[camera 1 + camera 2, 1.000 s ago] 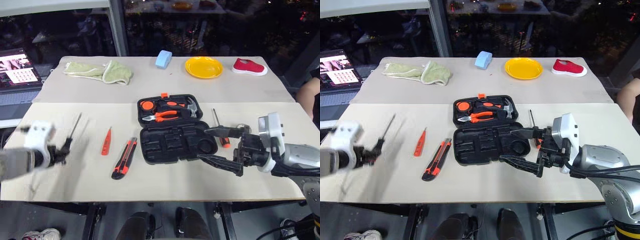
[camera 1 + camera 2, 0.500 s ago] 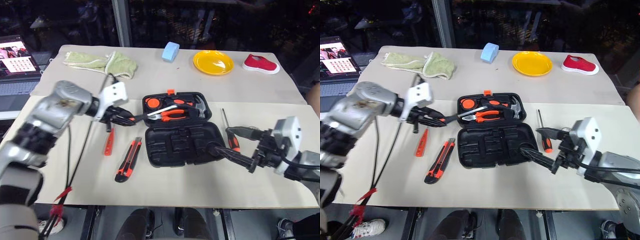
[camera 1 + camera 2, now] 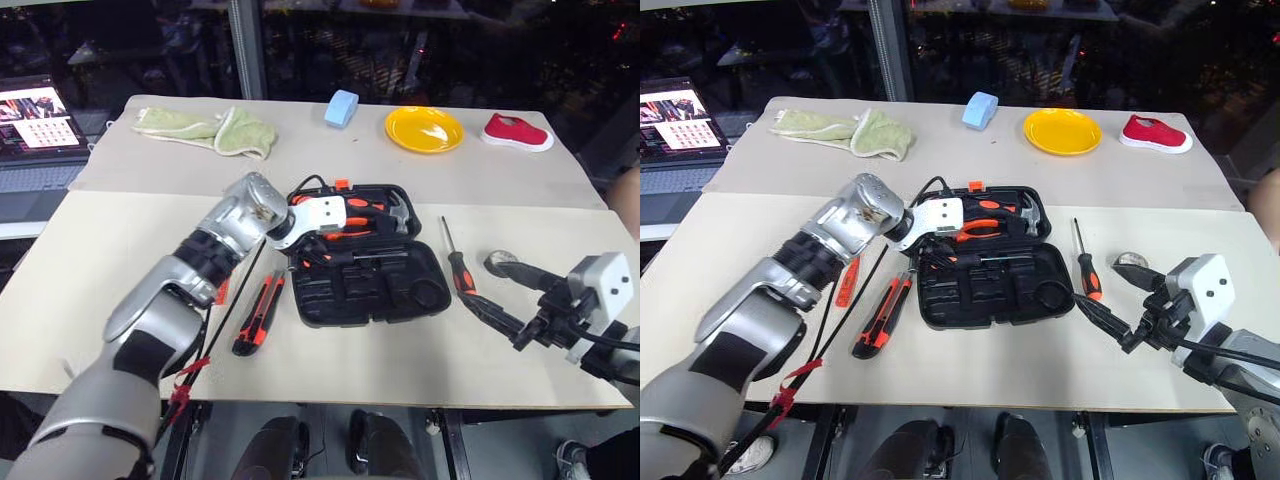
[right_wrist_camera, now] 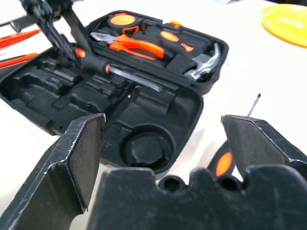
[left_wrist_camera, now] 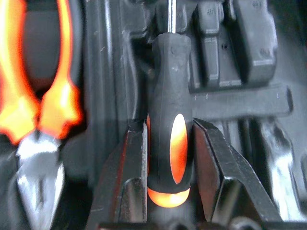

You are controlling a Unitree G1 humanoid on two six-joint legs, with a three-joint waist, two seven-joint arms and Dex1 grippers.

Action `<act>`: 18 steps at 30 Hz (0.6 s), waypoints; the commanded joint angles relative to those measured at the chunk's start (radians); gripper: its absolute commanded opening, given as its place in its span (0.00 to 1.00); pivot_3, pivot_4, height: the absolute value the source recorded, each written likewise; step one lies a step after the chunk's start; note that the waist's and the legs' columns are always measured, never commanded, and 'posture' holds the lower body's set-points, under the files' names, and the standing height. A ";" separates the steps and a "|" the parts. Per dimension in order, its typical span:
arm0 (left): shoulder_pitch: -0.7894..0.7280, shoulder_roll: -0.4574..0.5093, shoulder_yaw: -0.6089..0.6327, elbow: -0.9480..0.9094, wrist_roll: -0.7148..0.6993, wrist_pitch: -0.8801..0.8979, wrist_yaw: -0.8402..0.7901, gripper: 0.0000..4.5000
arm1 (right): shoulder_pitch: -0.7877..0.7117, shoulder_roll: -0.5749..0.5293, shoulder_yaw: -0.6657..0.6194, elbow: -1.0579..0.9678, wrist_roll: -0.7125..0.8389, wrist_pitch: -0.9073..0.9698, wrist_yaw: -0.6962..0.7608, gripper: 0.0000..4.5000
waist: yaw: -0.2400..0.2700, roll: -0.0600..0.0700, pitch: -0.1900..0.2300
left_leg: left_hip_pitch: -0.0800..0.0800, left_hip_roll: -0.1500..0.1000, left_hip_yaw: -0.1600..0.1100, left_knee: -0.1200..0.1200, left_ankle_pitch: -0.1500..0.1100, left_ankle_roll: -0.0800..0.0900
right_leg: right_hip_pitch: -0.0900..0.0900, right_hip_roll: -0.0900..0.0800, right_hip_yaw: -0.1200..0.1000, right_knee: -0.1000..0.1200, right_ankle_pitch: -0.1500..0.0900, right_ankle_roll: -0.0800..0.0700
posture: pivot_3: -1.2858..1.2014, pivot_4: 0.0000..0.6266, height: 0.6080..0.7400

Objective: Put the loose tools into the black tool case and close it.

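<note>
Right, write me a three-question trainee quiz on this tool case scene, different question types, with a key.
1. True or false: the left gripper is shut on a screwdriver over the open black tool case.
2. Multiple choice: where does the other screwdriver lie? A) in the case; B) on the table, between the case and the right gripper; C) on the yellow plate.
3. Fill in: the utility knife lies on the table beside the case, on the robot's ____ side.

Key: 1 true; 2 B; 3 left.
</note>
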 commanded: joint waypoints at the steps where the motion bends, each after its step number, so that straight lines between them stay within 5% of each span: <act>1: -0.059 -0.033 0.039 0.055 0.038 -0.018 0.009 0.20 | -0.009 0.007 -0.034 -0.042 0.023 -0.002 -0.028 1.00 | 0.003 0.000 0.000 | -0.001 0.000 0.000 0.001 0.000 0.000 | 0.000 0.000 0.000 0.000 0.000 0.001 | 0.52 0.24 0.94; 8: -0.088 -0.057 0.059 0.116 0.082 -0.031 0.008 0.20 | -0.008 0.012 -0.022 -0.053 0.029 -0.002 -0.056 1.00 | 0.005 0.000 0.000 | -0.001 -0.001 0.000 0.002 -0.001 0.001 | 0.000 -0.001 0.001 -0.001 0.002 0.002 | 0.52 0.24 0.94; 10: -0.093 -0.057 0.072 0.112 0.084 -0.039 0.000 0.42 | -0.009 0.013 -0.018 -0.054 0.029 -0.002 -0.062 1.00 | 0.004 0.000 0.000 | -0.001 -0.001 0.000 0.002 -0.001 0.001 | 0.000 -0.001 0.001 -0.001 0.002 0.002 | 0.52 0.24 0.94; 18: -0.112 -0.005 0.130 -0.023 0.067 -0.006 -0.109 0.99 | 0.002 0.014 -0.012 -0.063 0.037 0.002 -0.067 1.00 | 0.004 0.000 0.000 | -0.002 -0.002 0.000 0.003 -0.001 0.001 | -0.001 -0.001 0.001 -0.001 0.002 0.002 | 0.52 0.24 0.94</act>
